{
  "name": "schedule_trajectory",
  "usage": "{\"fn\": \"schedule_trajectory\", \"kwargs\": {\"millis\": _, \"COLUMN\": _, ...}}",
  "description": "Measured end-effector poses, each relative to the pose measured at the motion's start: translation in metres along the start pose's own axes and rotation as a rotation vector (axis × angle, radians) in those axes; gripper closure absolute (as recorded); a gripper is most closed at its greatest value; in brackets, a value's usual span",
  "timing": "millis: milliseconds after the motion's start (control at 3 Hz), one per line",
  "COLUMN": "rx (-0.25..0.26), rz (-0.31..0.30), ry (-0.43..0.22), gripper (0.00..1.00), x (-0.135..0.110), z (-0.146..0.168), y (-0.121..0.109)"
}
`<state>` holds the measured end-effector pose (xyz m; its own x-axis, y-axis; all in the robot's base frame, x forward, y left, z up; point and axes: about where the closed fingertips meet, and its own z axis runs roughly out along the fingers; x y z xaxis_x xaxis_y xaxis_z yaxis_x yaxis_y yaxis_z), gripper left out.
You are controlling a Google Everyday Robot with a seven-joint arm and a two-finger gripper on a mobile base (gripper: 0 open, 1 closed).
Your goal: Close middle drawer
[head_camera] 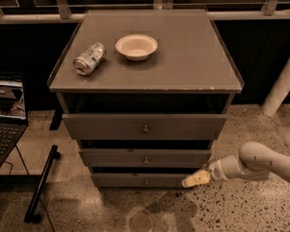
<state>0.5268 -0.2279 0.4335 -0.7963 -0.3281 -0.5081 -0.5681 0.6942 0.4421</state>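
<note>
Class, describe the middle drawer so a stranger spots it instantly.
Find the grey cabinet holding a bowl and can. Of its three fronts, the middle drawer is second down: narrower than the top drawer, wider than the bottom drawer beside the end effector.

speckled terrazzo floor (251,211), dim light, laptop (5,120) far left, white post (282,83) right
</note>
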Motion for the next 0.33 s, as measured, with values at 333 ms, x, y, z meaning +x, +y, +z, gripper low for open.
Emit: {"fn": "schedule_trajectory", "kwargs": {"millis": 333, "rx": 0.000, "rz": 0.000, "ry": 0.000, "gripper": 0.00, "x": 0.0000, "z": 0.0000, "y": 0.0000}}
